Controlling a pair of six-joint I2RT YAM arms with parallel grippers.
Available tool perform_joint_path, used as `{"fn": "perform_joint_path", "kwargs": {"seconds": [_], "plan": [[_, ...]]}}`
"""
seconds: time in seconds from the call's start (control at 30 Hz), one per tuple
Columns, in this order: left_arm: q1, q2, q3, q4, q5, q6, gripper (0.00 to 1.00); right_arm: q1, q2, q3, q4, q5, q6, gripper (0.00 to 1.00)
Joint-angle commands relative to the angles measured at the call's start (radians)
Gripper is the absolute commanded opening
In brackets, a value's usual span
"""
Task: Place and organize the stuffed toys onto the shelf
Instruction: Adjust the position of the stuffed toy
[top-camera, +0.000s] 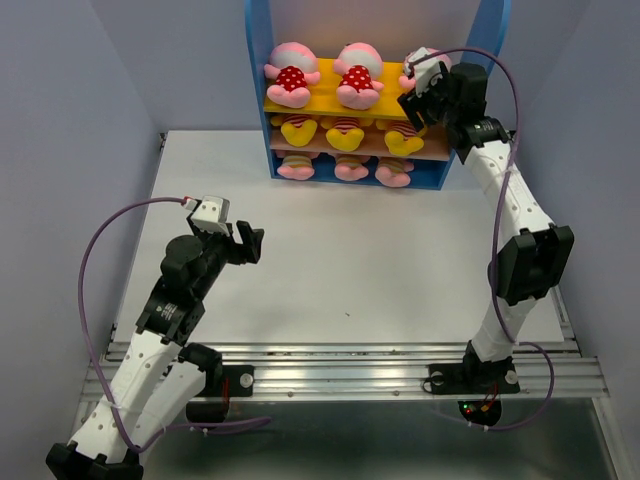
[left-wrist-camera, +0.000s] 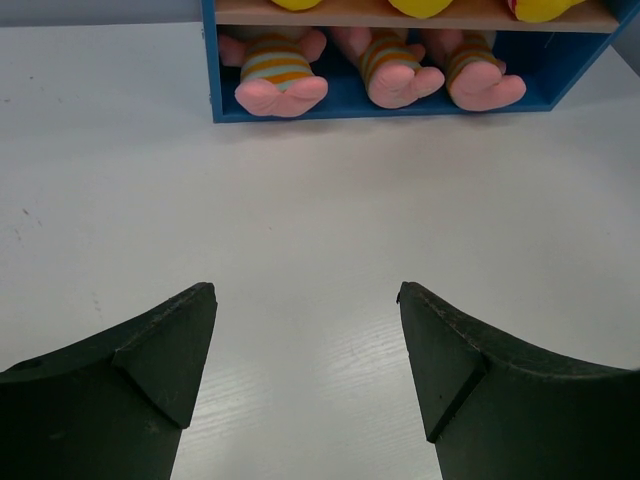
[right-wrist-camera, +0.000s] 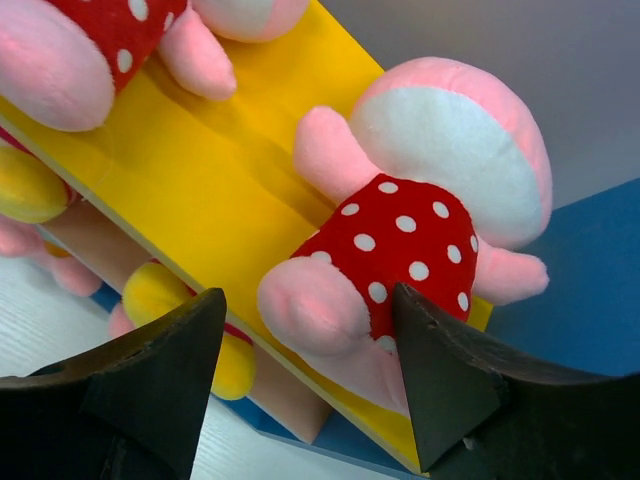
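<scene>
While your left fingers (left-wrist-camera: 150, 380) hang spread wide over the bare white table (left-wrist-camera: 320, 200) at the lower left of the overhead view, gripping nothing, your right fingers (right-wrist-camera: 140, 385) sit at the upper right, by the small rack shelf with tall blue side panels (top-camera: 257, 60). They stand open too, parted either side of the feet of a pink plush pig in a red white-dotted outfit (right-wrist-camera: 400, 240), which lies on the yellow upper board (right-wrist-camera: 220, 170). Two matching pigs (top-camera: 291, 75) lie further left on that board. Three yellow plush bears (top-camera: 346, 135) fill the brown middle board, and three tan-striped pink pigs (left-wrist-camera: 280, 80) fill the blue base.
</scene>
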Motion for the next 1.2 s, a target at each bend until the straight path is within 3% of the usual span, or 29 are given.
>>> {"fn": "perform_joint_path", "kwargs": {"seconds": [0.0,0.27,0.47,0.77,1.17], "plan": [[0.003,-0.003,-0.002,0.034,-0.010,0.002,0.85,0.002,0.001,-0.003,0.093,0.096,0.004,0.68],[0.003,-0.005,-0.003,0.034,-0.010,0.003,0.85,0.002,-0.005,-0.030,0.111,0.076,0.046,0.40],[0.001,-0.008,-0.003,0.035,-0.010,0.002,0.85,0.002,0.018,0.013,0.111,0.050,0.112,0.29],[0.001,0.000,-0.002,0.034,-0.010,0.002,0.85,0.002,0.043,0.063,0.133,-0.026,0.280,0.19],[0.003,0.011,0.001,0.034,-0.010,0.000,0.85,0.002,0.049,0.060,0.223,-0.108,0.451,0.14]]}}
